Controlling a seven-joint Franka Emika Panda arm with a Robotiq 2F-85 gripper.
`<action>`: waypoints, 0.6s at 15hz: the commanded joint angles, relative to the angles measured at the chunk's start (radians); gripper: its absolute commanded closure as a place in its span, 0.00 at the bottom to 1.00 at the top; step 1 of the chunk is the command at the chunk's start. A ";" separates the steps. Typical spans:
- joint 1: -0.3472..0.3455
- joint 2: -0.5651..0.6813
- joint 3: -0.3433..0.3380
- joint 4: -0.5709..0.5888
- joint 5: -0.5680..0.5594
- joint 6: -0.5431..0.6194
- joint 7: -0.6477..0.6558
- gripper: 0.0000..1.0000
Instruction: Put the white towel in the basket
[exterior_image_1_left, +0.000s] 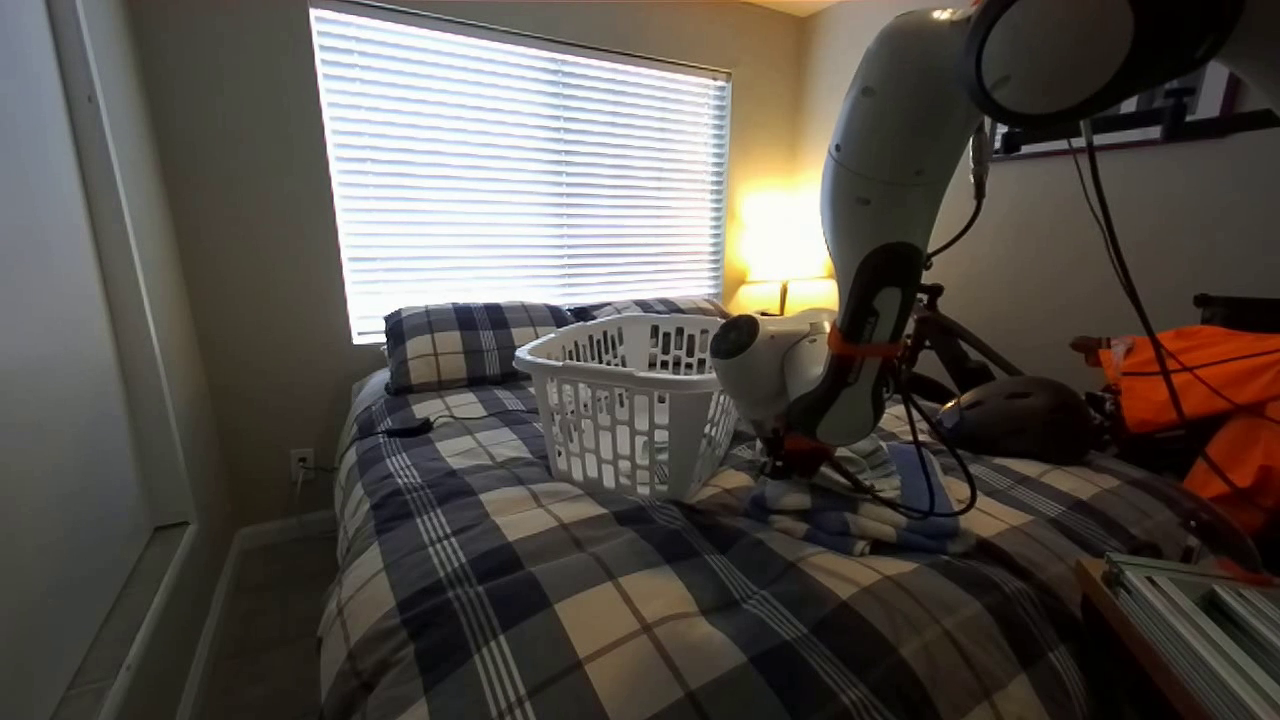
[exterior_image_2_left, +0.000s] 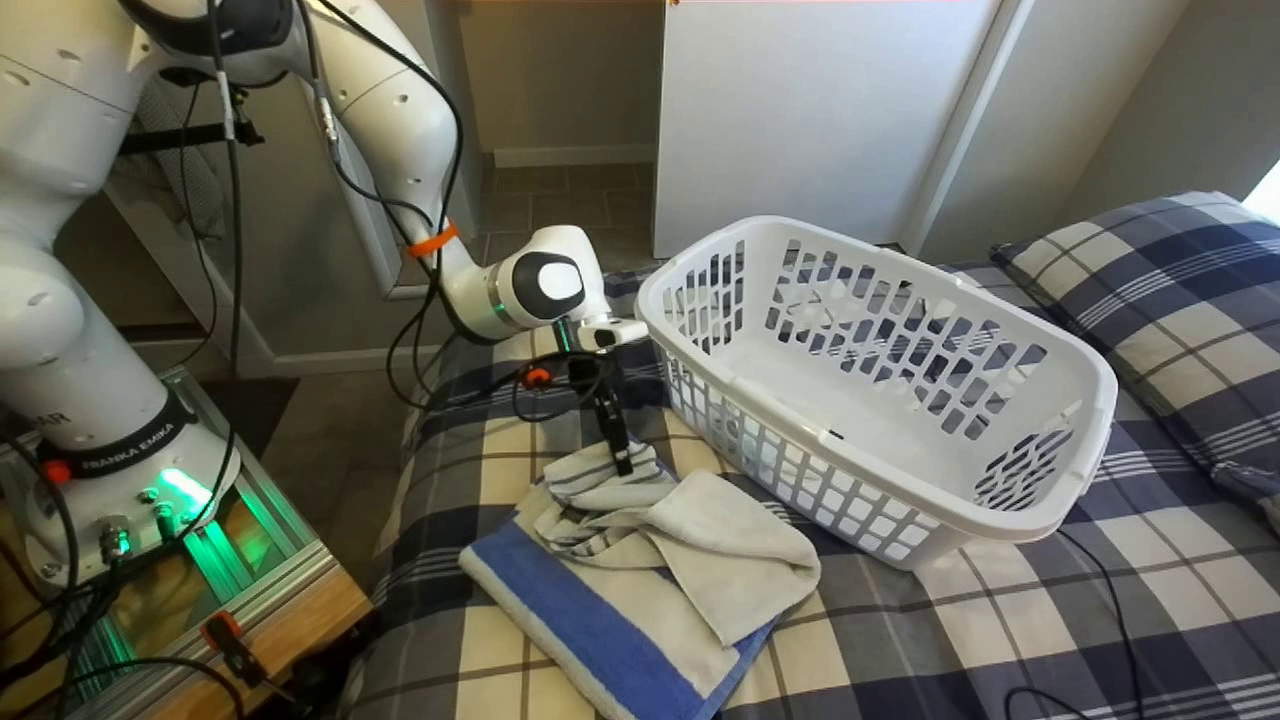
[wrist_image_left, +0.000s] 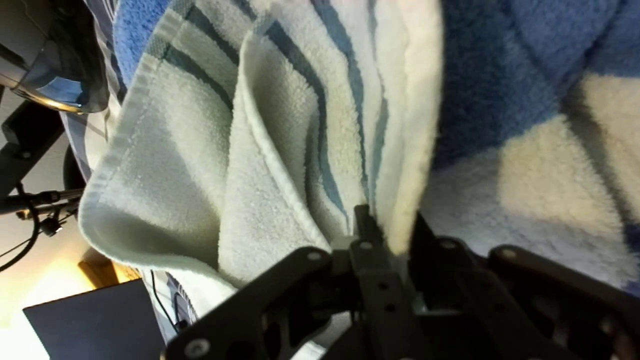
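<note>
The white towel (exterior_image_2_left: 735, 550) has grey-blue stripes near its hem and lies crumpled on a folded blue-and-white towel (exterior_image_2_left: 585, 575) on the bed. It fills much of the wrist view (wrist_image_left: 180, 150). My gripper (exterior_image_2_left: 620, 465) points down at the towel's striped end. In the wrist view a fold of the white towel is pinched between the fingers (wrist_image_left: 392, 225), which are close together. The white laundry basket (exterior_image_2_left: 870, 470) stands upright just beside the towels. I see only white plastic inside it. In an exterior view (exterior_image_1_left: 640, 380) the arm partly covers the basket.
Plaid pillows (exterior_image_1_left: 480, 345) lie behind the basket. A dark helmet (exterior_image_1_left: 1020, 418) and orange cloth (exterior_image_1_left: 1200, 380) are beyond the towels. A black cable (exterior_image_2_left: 1110, 590) runs over the plaid bed. The robot's base table (exterior_image_2_left: 290, 600) stands beside the bed.
</note>
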 joint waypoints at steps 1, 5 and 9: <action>0.067 -0.051 -0.061 -0.069 -0.025 0.001 0.018 1.00; 0.183 -0.122 -0.187 -0.165 -0.081 0.057 0.076 0.98; 0.396 -0.154 -0.449 -0.254 -0.220 0.217 0.268 0.98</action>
